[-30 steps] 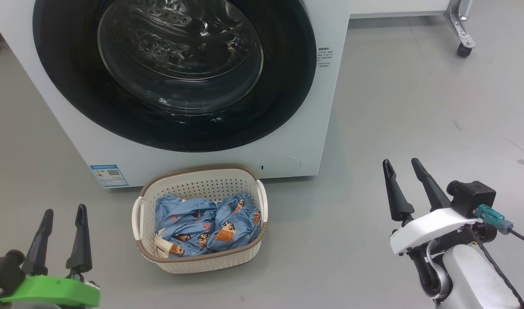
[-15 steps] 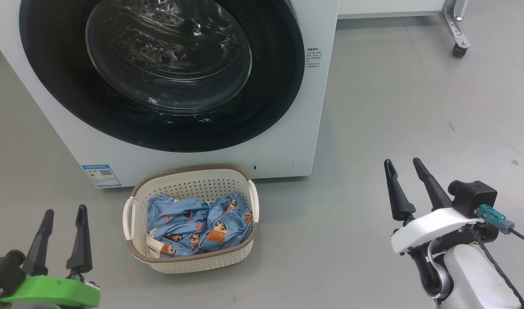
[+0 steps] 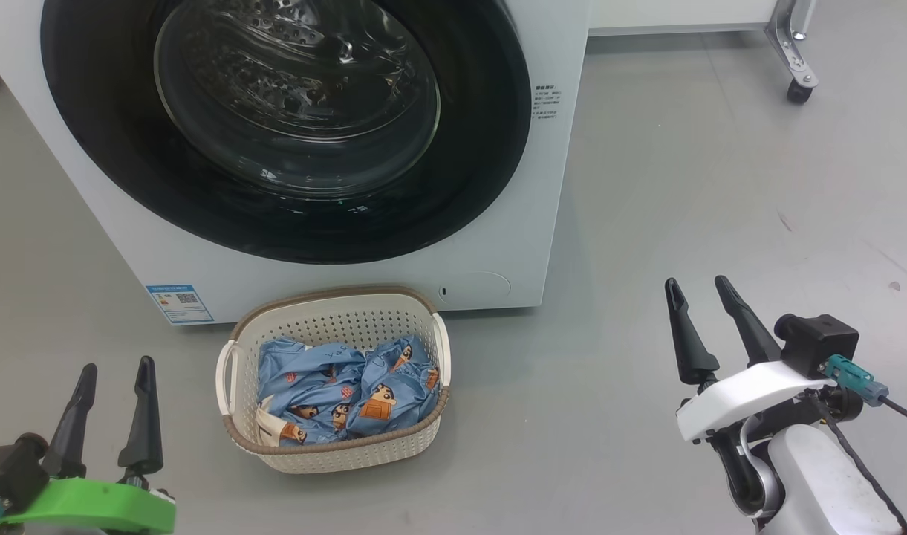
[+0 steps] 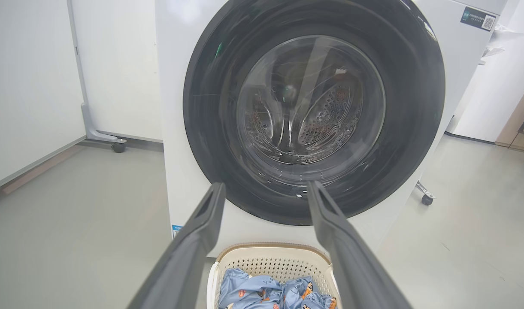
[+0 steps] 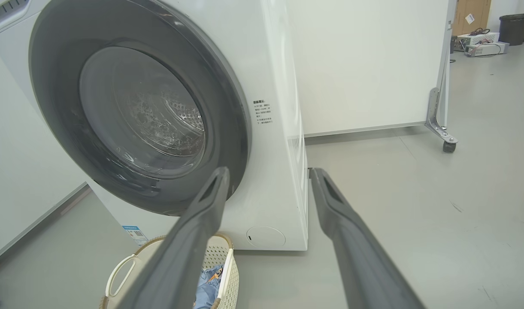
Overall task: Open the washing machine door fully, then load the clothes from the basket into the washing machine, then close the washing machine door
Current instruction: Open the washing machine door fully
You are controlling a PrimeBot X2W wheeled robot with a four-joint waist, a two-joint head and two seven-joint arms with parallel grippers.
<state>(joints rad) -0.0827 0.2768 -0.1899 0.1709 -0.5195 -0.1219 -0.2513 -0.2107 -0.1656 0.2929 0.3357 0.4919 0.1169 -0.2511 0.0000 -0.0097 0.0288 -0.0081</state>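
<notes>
Now | door (image 3: 297, 126) shut, behind basket (image 3: 349, 455) | clothes (image 3: 349, 390) inside basket | left gripper (image 3: 117, 364) left of basket, jaws apart, empty | right gripper (image 3: 696, 281) right of basket, spread, empty

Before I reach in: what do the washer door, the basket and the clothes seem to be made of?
The washing machine door: glossy black rim, likely plastic, mirror-like sheen; clear bulging centre, glass by its reflections. The basket: matte cream plastic, moulded holes, brown woven-look rim. The clothes: soft printed fabric, crumpled into folds.
</notes>
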